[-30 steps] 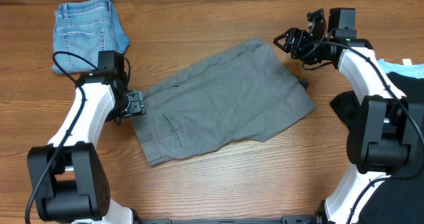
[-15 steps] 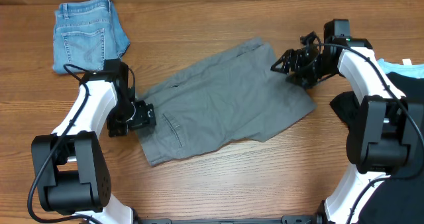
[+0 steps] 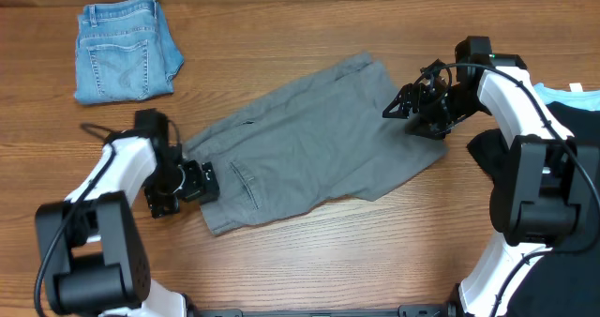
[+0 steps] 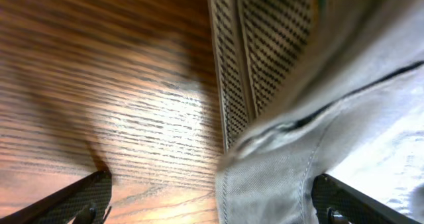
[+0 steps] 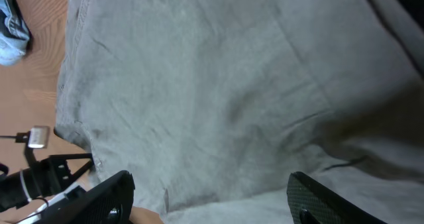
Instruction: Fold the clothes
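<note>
- Grey shorts (image 3: 314, 143) are laid flat and slantwise at mid-worktop (image 3: 309, 261). Denim shorts (image 3: 127, 50) are seen folded at the far left.
- Left pincer (image 3: 199, 181) is set low at the grey shorts' lower-left edge. Its jaws are spread wide, with the cloth edge between them but not clamped.
- Right pincer (image 3: 401, 118) is held over the upper-right edge, jaws apart, nothing gripped.
- Step judged: opposite edges are being approached for a fold.
- Next move calls for both pincers to be closed on all cloth layers, then raised together.

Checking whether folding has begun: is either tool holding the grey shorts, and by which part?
Nothing is held. Left tool and right tool both stand open at the grey shorts' ends.
</note>
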Controlling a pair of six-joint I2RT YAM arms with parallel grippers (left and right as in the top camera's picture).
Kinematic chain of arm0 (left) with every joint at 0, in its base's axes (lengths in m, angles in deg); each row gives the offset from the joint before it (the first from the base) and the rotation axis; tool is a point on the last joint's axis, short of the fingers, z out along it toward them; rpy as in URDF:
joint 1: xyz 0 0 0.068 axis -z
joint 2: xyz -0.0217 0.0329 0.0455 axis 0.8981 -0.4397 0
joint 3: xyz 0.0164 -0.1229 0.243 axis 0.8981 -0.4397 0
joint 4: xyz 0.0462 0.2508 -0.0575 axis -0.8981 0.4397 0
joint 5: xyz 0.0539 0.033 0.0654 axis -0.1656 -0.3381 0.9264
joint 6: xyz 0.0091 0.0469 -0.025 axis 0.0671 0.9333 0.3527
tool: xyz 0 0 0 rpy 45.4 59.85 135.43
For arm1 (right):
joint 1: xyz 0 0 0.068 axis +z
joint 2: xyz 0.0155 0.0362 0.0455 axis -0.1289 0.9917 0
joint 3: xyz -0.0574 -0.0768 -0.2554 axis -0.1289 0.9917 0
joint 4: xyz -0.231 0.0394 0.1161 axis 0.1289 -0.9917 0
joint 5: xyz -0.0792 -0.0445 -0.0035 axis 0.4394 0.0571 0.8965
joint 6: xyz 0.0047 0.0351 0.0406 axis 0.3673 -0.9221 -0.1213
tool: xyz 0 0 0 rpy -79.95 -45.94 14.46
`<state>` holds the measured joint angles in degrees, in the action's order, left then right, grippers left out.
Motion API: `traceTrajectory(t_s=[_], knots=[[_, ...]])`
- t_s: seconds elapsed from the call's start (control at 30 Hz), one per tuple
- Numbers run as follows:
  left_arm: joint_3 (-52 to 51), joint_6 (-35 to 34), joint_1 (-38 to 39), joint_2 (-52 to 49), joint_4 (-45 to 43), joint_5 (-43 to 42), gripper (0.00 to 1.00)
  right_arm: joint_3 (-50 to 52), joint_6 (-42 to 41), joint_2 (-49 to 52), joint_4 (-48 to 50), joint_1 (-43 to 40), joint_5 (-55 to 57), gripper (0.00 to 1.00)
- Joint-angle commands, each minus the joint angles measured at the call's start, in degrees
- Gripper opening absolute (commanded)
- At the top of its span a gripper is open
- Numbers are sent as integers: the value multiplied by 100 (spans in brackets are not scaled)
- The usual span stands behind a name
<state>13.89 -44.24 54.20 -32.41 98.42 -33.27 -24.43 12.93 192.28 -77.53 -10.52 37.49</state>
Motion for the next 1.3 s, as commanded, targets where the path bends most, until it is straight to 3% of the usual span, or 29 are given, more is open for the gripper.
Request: traceTrajectory(t_s=[0.0, 0.13, 0.3, 0.43, 0.5, 0.53, 0.6, 0.7, 0.9, 1.07, 1.27], knots=[[-645, 192, -151, -409, -872, -1360, 100, 114, 103, -142, 37, 151, 81, 78], [-1078, 188, -17, -409, -1502, -1947, 98, 186, 103, -142, 127, 264, 232, 78], [-1270, 188, 219, -409, -1600, -1788, 96, 188, 101, -142, 162, 284, 269, 78], [-1311, 188, 251, -409, -1537, -1637, 86, 186, 101, -142, 173, 284, 271, 78], [-1322, 188, 251, -409, -1539, -1593, 76, 186, 101, -142, 170, 284, 271, 77], [-1322, 188, 251, -409, -1539, -1556, 57, 186, 101, -142, 173, 284, 271, 77], [-1320, 186, 251, -407, -1543, -1558, 39, 188, 103, -142, 173, 284, 278, 77], [-1318, 188, 251, -407, -1534, -1554, 33, 186, 101, -142, 173, 284, 361, 77], [-1200, 190, 168, -400, -1513, -1558, 10, 186, 101, -142, 164, 284, 378, 77], [-518, 393, -354, -396, -1016, -1550, 4, 186, 103, -142, 37, 284, 378, 77], [935, 1005, -1117, -396, 319, -1333, 4, 186, 103, -142, -107, 284, 428, 77]])
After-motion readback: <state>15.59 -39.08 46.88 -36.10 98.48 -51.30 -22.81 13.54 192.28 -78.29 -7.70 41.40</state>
